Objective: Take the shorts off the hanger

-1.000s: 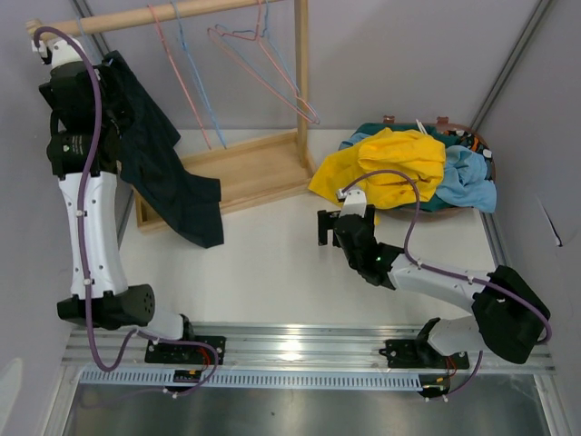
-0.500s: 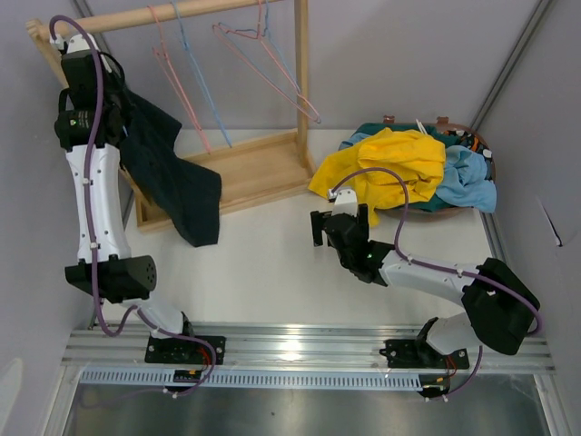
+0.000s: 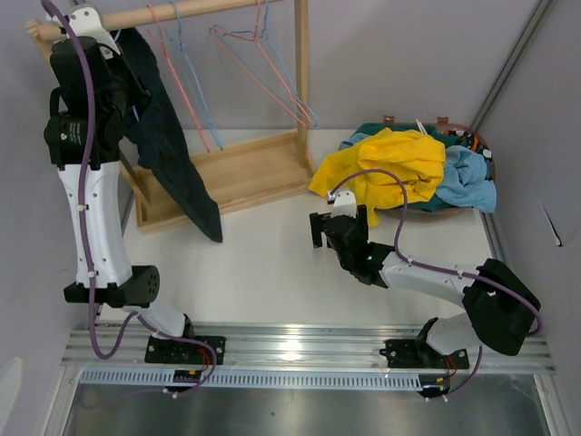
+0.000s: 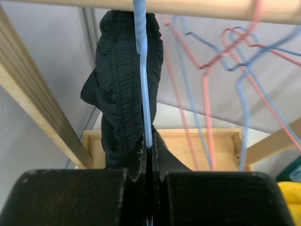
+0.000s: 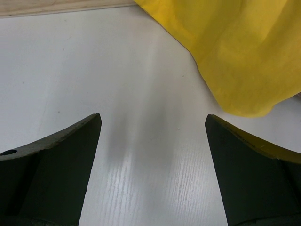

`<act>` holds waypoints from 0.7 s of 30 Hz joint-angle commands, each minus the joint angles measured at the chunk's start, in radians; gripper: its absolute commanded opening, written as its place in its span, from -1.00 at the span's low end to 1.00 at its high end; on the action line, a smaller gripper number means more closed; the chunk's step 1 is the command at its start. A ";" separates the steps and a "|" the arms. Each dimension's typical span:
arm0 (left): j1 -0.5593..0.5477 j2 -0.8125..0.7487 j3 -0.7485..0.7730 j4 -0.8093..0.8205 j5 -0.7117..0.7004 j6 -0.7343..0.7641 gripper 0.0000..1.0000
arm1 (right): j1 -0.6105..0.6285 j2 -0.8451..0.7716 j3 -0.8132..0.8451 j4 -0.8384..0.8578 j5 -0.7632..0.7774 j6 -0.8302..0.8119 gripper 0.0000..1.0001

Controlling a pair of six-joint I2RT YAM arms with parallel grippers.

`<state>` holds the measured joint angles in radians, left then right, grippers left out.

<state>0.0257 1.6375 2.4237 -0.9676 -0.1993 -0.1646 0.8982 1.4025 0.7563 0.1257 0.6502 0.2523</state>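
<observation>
Step judged: last garment being unhooked. The light-blue wire hanger [image 4: 143, 70] is pinched in the left end effector [image 4: 148, 155]. The black fabric shorts [image 3: 177, 154] are hung at 10 o'clock under the wooden rail [image 3: 209, 9]. The right end effector [image 5: 153, 120] is held wide over the white bench [image 5: 70, 70]. Next: shorts to be slid off.

L: hung shorts [image 3: 172, 136] on hanger [image 4: 143, 80] on rack [image 3: 245, 173]; R: shorts pile [image 3: 404, 163] in basket [image 3: 443, 120].

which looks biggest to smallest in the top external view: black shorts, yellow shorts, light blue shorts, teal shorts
1. black shorts and yellow shorts: too alike in apparent size to rank
2. light blue shorts, partly buried in the pile
3. teal shorts, only slivers showing
</observation>
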 commanded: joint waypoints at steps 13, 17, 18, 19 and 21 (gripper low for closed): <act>-0.095 -0.478 -0.721 0.176 -0.114 -0.059 -1.00 | 0.385 -0.103 0.152 0.031 0.137 -0.179 0.99; -0.102 -0.476 -0.739 0.158 -0.098 -0.087 -1.00 | 0.566 -0.018 0.355 0.099 0.175 -0.280 0.99; -0.102 -0.469 -0.744 0.152 -0.095 -0.101 -1.00 | 0.593 0.012 0.395 0.120 0.181 -0.303 0.99; -0.104 -0.467 -0.752 0.153 -0.092 -0.107 -1.00 | 0.616 0.042 0.438 0.146 0.187 -0.339 0.99; -0.106 -0.464 -0.750 0.164 -0.075 -0.127 -1.00 | 0.656 0.151 0.571 0.169 0.174 -0.372 0.99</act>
<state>-0.0704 1.1847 1.6684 -0.8928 -0.2825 -0.2375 1.5101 1.4387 1.1763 0.1997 0.7807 -0.0124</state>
